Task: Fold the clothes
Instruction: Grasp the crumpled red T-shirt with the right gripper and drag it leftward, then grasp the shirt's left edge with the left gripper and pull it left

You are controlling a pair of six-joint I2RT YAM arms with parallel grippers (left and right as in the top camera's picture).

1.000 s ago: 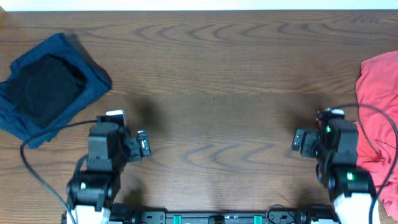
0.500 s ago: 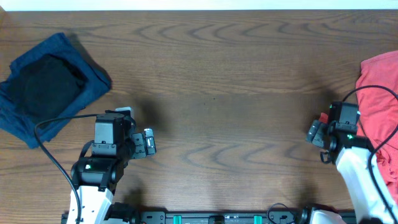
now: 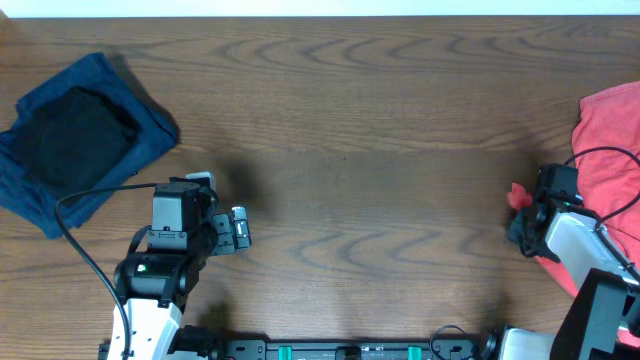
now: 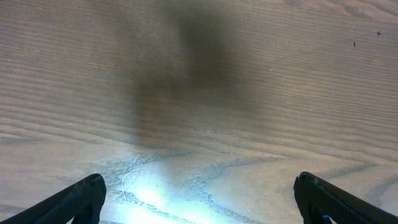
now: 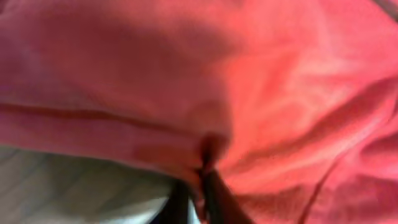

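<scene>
The clothes (image 3: 612, 135), a coral-red shirt, lie crumpled at the table's right edge, partly cut off by the frame. My right gripper (image 3: 519, 203) sits at the shirt's left border, shut on a small fold of red cloth. In the right wrist view the red shirt (image 5: 249, 81) fills almost everything, and my dark fingers (image 5: 214, 198) pinch its hem together at the right gripper (image 5: 200, 186). My left gripper (image 3: 240, 229) hovers over bare wood at the front left, far from the shirt. Seen from the left wrist, the left gripper (image 4: 199, 186) is open and holds nothing.
A folded navy-blue garment (image 3: 150, 135) lies at the back left with a black garment (image 3: 75, 135) on top of it. Brown wooden table (image 3: 350, 120) spans between the arms. A black cable (image 3: 600, 158) loops over the red shirt by the right arm.
My right arm moved right to the shirt's edge and its jaws closed on the red cloth. The left arm shifted slightly forward, then stayed still and open.
</scene>
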